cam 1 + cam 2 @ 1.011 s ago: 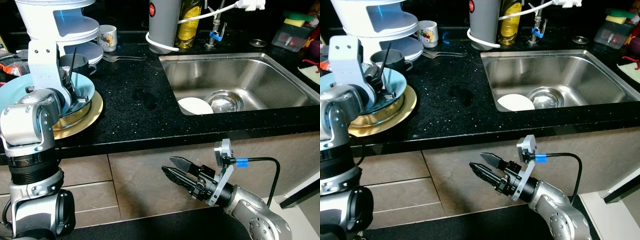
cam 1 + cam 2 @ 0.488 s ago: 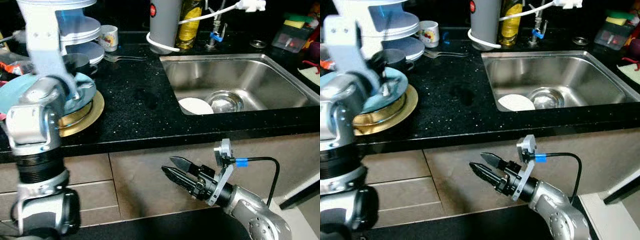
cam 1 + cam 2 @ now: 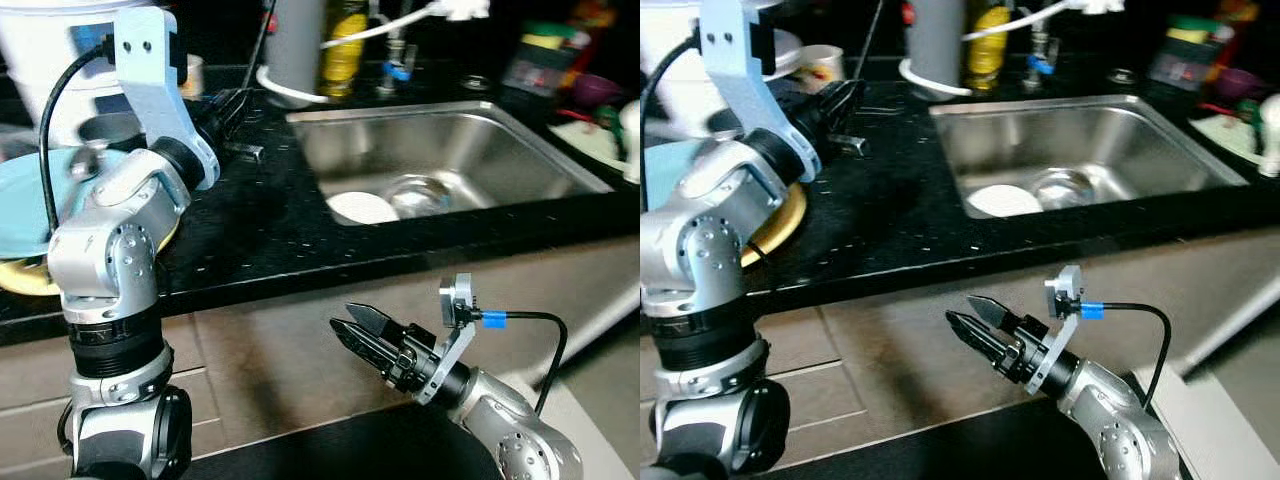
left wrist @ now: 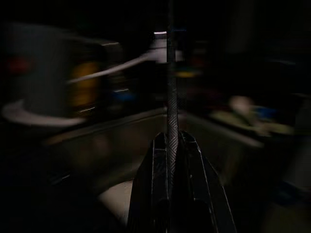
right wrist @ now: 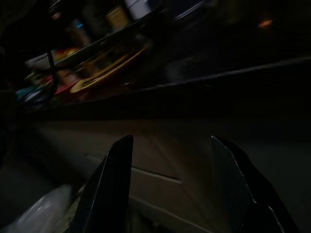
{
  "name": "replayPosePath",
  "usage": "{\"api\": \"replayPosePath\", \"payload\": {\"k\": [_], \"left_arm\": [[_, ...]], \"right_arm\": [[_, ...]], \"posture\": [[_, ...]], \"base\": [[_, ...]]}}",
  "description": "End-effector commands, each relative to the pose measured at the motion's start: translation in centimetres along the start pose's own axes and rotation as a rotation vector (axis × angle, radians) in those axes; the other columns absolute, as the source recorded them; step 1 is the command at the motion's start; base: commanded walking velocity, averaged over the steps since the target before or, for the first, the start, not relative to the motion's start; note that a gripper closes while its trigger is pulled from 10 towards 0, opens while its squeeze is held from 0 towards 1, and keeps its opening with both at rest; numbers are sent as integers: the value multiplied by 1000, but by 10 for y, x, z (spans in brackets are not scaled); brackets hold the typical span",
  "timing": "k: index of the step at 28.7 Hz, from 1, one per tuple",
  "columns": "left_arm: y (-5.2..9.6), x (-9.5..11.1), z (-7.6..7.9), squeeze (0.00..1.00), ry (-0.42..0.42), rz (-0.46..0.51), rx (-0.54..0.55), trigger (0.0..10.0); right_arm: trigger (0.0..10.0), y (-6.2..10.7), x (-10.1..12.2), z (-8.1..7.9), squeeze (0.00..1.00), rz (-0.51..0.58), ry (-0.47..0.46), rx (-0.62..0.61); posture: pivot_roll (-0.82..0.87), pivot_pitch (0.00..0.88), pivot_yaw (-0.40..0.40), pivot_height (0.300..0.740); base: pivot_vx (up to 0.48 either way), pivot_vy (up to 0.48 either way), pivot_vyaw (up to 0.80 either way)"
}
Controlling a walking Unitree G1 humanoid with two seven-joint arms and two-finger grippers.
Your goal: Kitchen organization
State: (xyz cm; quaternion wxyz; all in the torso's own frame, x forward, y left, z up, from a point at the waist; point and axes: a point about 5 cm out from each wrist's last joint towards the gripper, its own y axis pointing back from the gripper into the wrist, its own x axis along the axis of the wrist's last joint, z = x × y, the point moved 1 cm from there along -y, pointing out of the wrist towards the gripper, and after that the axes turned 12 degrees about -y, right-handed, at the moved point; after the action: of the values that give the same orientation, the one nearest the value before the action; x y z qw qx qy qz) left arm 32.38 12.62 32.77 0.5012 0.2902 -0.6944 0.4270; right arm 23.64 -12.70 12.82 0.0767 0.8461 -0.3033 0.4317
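Left eye view: L gripper (image 3: pixel 222 108) is raised above the black desk (image 3: pixel 260 215), near the sink's (image 3: pixel 440 150) left rim. 1 s ago it sat low over the blue plate (image 3: pixel 25 205) on the plate stack at desk left. Its fingers are pressed onto a thin black rod (image 3: pixel 262 40), prob. a chopstick or utensil handle, which points up past the grey canister (image 3: pixel 292 45). The whole frame has also shifted, so the camera has turned as well. R gripper (image 3: pixel 355 330) hangs below the desk edge in front of the cabinet, fingers spread, empty, pose unchanged.

Right eye view: same layout. White plate (image 3: pixel 1002 200) and steel bowl (image 3: pixel 1062 184) lie in the sink basin, untouched.

Left wrist view: dark, blurred. Rod (image 4: pixel 172 97) runs straight out between the two closed fingers (image 4: pixel 155 165); grip looks centred.

Right wrist view: dark. Two fingers (image 5: pixel 114 179) held apart, nothing between; cabinet front ahead.

Assessment: rod is off the plate stack and in transit. Pick step appears done; next step is prob. placement, destination not determinable. Thin rod could pivot in the pinch.
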Motion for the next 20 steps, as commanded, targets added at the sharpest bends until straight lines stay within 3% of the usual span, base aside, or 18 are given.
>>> {"api": "replayPosePath", "payload": {"k": [1, 5, 9, 13, 14, 16, 19, 20], "left_arm": [[-3, 2, 6, 0, -8, 23, -57, 10000], [-7, 0, 12, 0, -63, 49, -152, 10000], [-10, -10, 9, 0, -138, 26, -161, 10000], [-13, -27, -4, 0, -183, -30, -108, 10000], [-15, -41, -13, 0, -261, -97, -68, 10000], [-17, -52, -18, 0, -338, -140, -56, 10000], [-19, -58, -21, 0, -405, -168, -43, 10000], [-22, -65, -24, 0, -492, -195, -33, 10000]], "right_arm": [[10000, 3, 0, 2, 0, 10, -17, -6], [10000, 4, 3, 5, 0, 44, -14, -33], [10000, 6, 6, 8, 0, 80, -15, -65], [10000, 7, 8, 9, 0, 92, -11, -79], [10000, 7, 8, 9, 0, 99, -13, -82], [10000, 7, 9, 9, 0, 97, -5, -86], [10000, 8, 8, 9, 0, 91, -1, -84], [10000, 8, 8, 8, 0, 85, 1, -83]], "posture": [[105, 19, -62, 740], [98, 18, -61, 740], [88, 18, -59, 740], [83, 18, -59, 740], [76, 17, -59, 740], [73, 18, -62, 740], [69, 18, -65, 740], [68, 19, -66, 740]], "base": [[0, 0, -800], [0, 0, -800], [0, 0, -800], [0, 0, -800], [0, 0, -800], [0, 0, 0], [0, 0, 0], [0, 0, 0]]}}
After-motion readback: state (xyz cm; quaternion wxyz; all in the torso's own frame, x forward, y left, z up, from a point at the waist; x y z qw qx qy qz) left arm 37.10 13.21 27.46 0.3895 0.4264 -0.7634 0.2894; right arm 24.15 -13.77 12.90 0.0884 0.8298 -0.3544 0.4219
